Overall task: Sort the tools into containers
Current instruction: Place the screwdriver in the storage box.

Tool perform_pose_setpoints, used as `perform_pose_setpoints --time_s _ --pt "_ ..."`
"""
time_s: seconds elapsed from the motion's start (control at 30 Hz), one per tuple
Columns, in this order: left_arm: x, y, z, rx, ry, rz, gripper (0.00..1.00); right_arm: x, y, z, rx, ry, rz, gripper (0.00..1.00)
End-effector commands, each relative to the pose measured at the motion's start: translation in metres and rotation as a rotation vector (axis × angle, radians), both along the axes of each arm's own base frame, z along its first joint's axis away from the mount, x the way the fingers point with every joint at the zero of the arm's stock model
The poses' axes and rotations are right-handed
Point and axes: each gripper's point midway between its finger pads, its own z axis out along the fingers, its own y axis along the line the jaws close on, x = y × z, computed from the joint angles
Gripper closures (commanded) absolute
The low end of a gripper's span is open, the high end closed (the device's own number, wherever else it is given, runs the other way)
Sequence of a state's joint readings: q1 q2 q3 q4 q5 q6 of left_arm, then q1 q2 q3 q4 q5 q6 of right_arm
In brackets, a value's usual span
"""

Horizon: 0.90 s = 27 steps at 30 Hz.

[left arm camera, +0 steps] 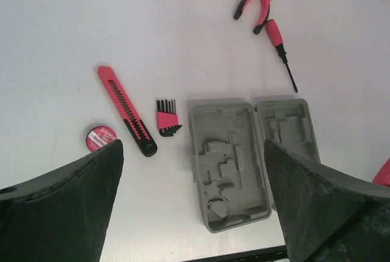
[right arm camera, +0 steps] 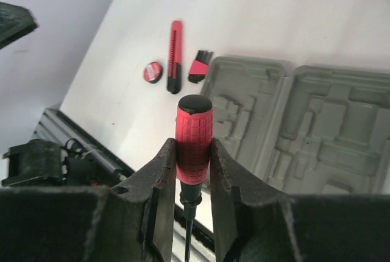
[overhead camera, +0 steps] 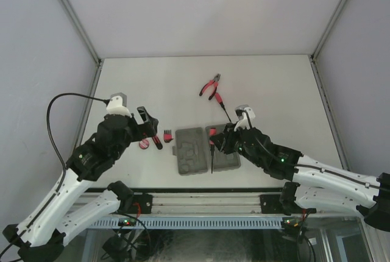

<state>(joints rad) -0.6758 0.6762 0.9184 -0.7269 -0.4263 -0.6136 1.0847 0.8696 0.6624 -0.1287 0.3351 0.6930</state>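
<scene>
The grey tool case (overhead camera: 190,151) lies open in two halves near the table's front; it also shows in the left wrist view (left arm camera: 228,164) and the right wrist view (right arm camera: 317,128). My right gripper (overhead camera: 219,141) is shut on a red-handled screwdriver (right arm camera: 194,137) and holds it over the case's right half, its thin shaft (overhead camera: 211,161) pointing toward the near edge. My left gripper (overhead camera: 148,122) is open and empty above the tools left of the case: a red disc (left arm camera: 100,138), a red-black cutter (left arm camera: 125,108) and a comb-like piece (left arm camera: 166,119). Red-handled pliers (overhead camera: 210,85) and a second red-handled driver (left arm camera: 277,39) lie behind the case.
The table's front edge with a black rail (overhead camera: 201,204) runs just in front of the case. Grey walls (overhead camera: 36,61) enclose the table on three sides. The white tabletop (overhead camera: 152,85) stretches behind the tools.
</scene>
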Motion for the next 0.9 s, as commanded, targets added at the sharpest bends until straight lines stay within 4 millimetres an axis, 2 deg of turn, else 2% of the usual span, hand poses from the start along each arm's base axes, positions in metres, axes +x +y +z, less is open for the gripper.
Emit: perform_pose_setpoints --time_s 0.0,0.4,0.7,0.87 --pt "0.004 0.004 0.001 -0.002 0.006 -0.022 0.00 0.019 0.001 0.019 0.012 0.009 -0.044 1.00" --pt "0.002 0.033 0.002 0.107 -0.024 0.022 0.00 0.057 -0.001 -0.020 -0.147 0.155 -0.056 1.00" --pt "0.007 0.033 -0.009 0.147 -0.009 0.017 0.00 0.071 -0.003 -0.044 -0.227 0.238 -0.047 1.00" --pt "0.008 0.033 -0.010 0.154 -0.005 0.016 0.00 0.071 -0.001 -0.048 -0.230 0.259 -0.033 1.00"
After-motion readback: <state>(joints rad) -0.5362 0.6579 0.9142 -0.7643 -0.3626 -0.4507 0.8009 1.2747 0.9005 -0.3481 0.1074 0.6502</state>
